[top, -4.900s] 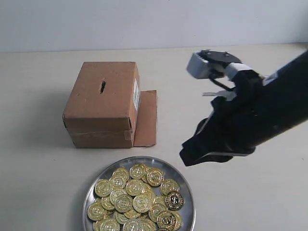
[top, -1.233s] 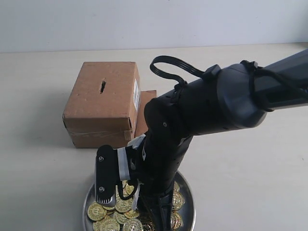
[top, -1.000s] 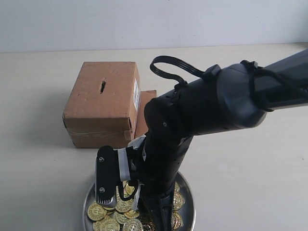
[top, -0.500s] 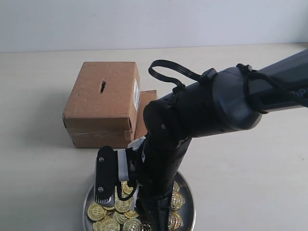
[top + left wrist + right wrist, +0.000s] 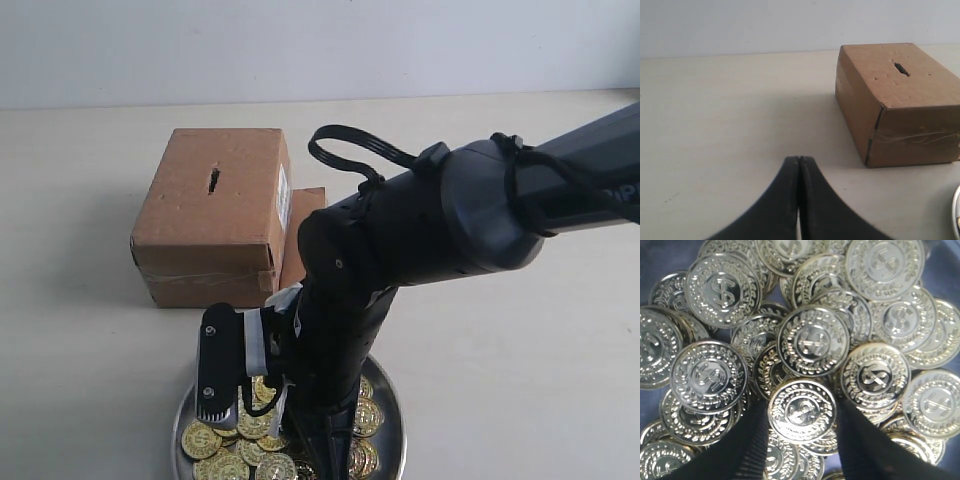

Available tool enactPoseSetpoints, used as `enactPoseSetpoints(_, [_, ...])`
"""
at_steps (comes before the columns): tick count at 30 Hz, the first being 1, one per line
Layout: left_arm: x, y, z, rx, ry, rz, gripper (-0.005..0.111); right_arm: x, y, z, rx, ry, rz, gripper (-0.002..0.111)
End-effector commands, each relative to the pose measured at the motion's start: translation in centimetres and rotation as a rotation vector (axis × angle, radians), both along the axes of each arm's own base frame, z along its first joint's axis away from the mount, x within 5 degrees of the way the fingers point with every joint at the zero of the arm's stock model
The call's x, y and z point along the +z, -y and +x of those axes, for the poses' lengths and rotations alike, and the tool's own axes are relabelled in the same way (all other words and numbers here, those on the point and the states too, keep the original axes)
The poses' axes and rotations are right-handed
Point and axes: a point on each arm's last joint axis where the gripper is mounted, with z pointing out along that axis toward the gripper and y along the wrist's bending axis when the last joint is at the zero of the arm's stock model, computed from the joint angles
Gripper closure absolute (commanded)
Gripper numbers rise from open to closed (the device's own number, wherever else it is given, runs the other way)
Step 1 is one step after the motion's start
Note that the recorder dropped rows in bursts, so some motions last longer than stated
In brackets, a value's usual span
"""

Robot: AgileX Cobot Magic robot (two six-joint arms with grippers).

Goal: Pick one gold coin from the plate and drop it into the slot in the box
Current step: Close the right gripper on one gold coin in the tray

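I'm mid-pick: my right gripper straddles one gold coin on the plate, though I cannot tell whether it grips, so next I pinch, lift and carry to the slot in the box.

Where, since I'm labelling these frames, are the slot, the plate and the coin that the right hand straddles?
slot (image 5: 214, 180), exterior view: middle of the dark slit.
plate (image 5: 397, 437), exterior view: bare right rim.
coin (image 5: 801, 410), right wrist view: centre of its face.
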Motion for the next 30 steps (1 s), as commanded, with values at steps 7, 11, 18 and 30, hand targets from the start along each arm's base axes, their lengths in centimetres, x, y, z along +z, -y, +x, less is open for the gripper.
enactPoseSetpoints(7, [0.1,0.0,0.0,-0.003,0.013,-0.004,0.107,0.1,-0.2,0.1,-0.006,0.001,0.006,0.087])
enactPoseSetpoints(11, [0.1,0.0,0.0,-0.003,0.013,-0.004,0.107,0.9,-0.2,0.1,-0.004,0.017,0.020,0.087])
enactPoseSetpoints(18, [0.1,0.0,0.0,-0.003,0.013,-0.004,0.107,2.5,-0.1,0.0,-0.001,0.038,0.046,0.087])
enactPoseSetpoints(30, [0.1,0.0,0.0,-0.003,0.013,-0.004,0.107,6.6,0.8,-1.2,0.016,0.036,0.075,0.087])
